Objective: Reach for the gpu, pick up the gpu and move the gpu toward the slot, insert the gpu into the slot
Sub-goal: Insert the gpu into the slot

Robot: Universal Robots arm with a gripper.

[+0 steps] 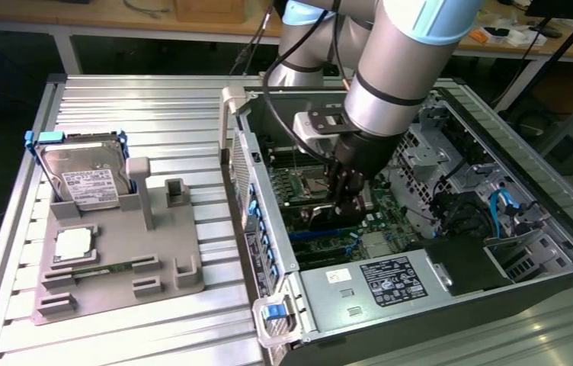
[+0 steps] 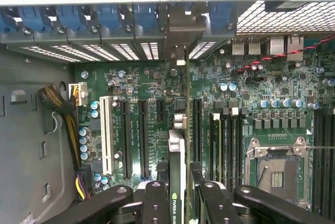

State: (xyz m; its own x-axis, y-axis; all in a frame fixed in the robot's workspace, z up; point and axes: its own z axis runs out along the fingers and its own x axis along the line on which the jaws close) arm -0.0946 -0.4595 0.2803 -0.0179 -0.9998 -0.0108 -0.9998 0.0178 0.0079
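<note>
Wrist view: claw (image 2: 180, 199) around gpu (image 2: 177, 143)

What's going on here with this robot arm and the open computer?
A robot arm has its end effector down inside the open computer case, shut on a graphics card. The card stands on edge over the motherboard, in line with its expansion slots, bracket end toward the case's rear wall. Whether it is seated in a slot I cannot tell. On the exterior view's left, a hard drive and a processor chip sit on a grey holder.
</note>
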